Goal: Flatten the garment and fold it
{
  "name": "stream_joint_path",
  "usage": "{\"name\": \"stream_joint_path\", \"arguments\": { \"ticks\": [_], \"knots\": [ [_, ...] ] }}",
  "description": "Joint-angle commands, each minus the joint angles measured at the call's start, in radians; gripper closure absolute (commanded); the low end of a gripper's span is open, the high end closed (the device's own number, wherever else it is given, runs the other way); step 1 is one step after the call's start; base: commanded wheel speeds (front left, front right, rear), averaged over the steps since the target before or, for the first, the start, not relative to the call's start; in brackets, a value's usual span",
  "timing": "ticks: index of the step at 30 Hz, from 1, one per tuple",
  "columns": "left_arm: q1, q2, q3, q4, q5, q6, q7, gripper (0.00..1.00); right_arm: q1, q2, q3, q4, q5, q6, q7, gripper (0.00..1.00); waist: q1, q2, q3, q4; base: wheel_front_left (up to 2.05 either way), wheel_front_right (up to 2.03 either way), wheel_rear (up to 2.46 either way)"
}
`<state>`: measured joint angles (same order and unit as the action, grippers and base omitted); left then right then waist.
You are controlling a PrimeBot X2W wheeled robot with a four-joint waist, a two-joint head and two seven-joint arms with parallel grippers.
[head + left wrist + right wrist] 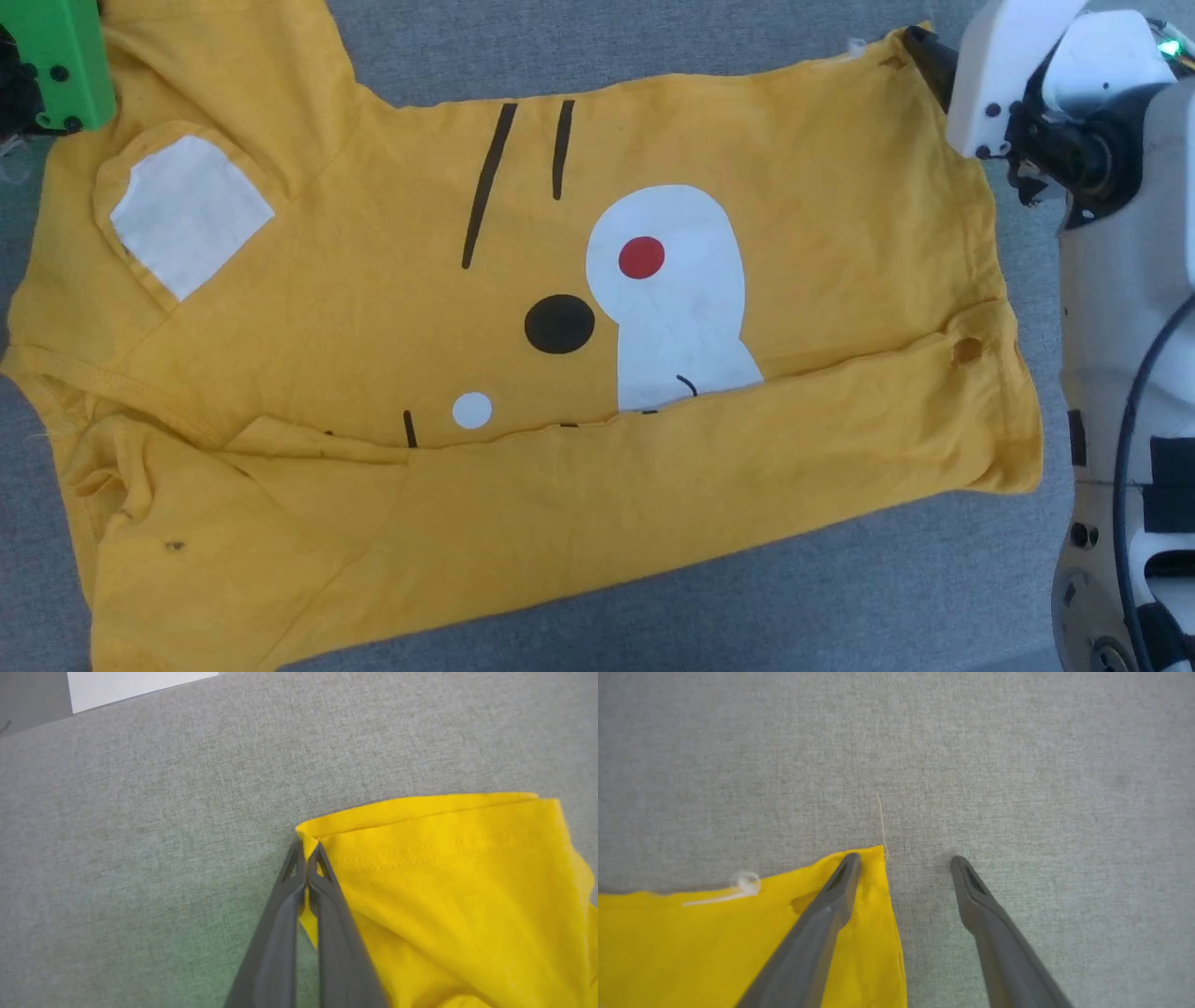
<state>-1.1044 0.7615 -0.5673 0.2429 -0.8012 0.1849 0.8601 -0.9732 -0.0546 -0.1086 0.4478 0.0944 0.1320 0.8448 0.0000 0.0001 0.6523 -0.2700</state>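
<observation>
The garment [373, 280], a mustard-yellow T-shirt with a cartoon face, lies spread on the grey cloth surface [653, 47]. Its near long edge is folded up over the lower part of the print. In the left wrist view my left gripper [306, 847] is shut on the corner of a sleeve hem of the garment [444, 882]. That arm's green housing [56, 65] sits at the shirt's far left corner. My right gripper [906, 861] is open at the far right corner of the garment [714, 942]. One finger [840, 882] lies over the cloth, the other [971, 886] over bare surface.
Grey cloth surface [140, 835] surrounds the shirt on all sides. My right arm's pale forearm [1120, 327] runs down the right edge of the head view. A white panel [135, 683] lies beyond the surface's far edge. A loose white thread [738, 886] curls at the shirt's edge.
</observation>
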Motion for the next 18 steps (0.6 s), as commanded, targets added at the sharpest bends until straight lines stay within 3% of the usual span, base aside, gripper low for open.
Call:
{"name": "stream_joint_path", "arguments": {
  "ticks": [1, 2, 3, 5, 11, 18],
  "knots": [
    [0.014, -0.003, -0.006, 0.011, -0.008, -0.003, -0.003, 1.00, -0.009, 0.004, 0.014, 0.023, -0.009, -0.001, 0.027, 0.03, 0.0000, -0.0001, 0.003, 0.004, 0.00, 0.00, 0.00],
    [0.014, -0.004, -0.006, 0.013, -0.008, -0.005, -0.006, 1.00, -0.011, 0.004, 0.020, 0.033, -0.010, -0.001, 0.045, 0.53, 0.0000, -0.0001, 0.003, 0.004, 0.00, 0.00, 0.00],
    [0.013, -0.004, -0.006, 0.014, -0.009, -0.006, -0.008, 1.00, -0.013, 0.004, 0.025, 0.038, -0.012, -0.001, 0.058, 0.64, 0.0000, -0.0001, 0.003, 0.005, 0.00, 0.00, 0.00],
    [0.014, -0.005, -0.006, 0.017, -0.010, -0.009, -0.013, 1.00, -0.013, 0.004, 0.037, 0.042, -0.019, -0.001, 0.078, 1.00, 0.0000, -0.0001, 0.003, 0.005, 0.00, 0.00, 0.00],
    [0.000, 0.005, 0.001, 0.017, 0.030, -0.031, -0.113, 1.00, -0.010, 0.004, 0.054, 0.004, -0.034, -0.001, 0.023, 1.00, 0.0000, -0.0001, 0.008, 0.004, 0.00, 0.00, 0.00],
    [-0.027, -0.003, 0.012, 0.061, 0.131, -0.053, -0.369, 1.00, 0.011, 0.004, 0.028, -0.022, -0.065, -0.001, -0.169, 1.00, 0.0000, -0.0001, -0.005, 0.020, 0.00, 0.00, 0.00]
  ]
}}
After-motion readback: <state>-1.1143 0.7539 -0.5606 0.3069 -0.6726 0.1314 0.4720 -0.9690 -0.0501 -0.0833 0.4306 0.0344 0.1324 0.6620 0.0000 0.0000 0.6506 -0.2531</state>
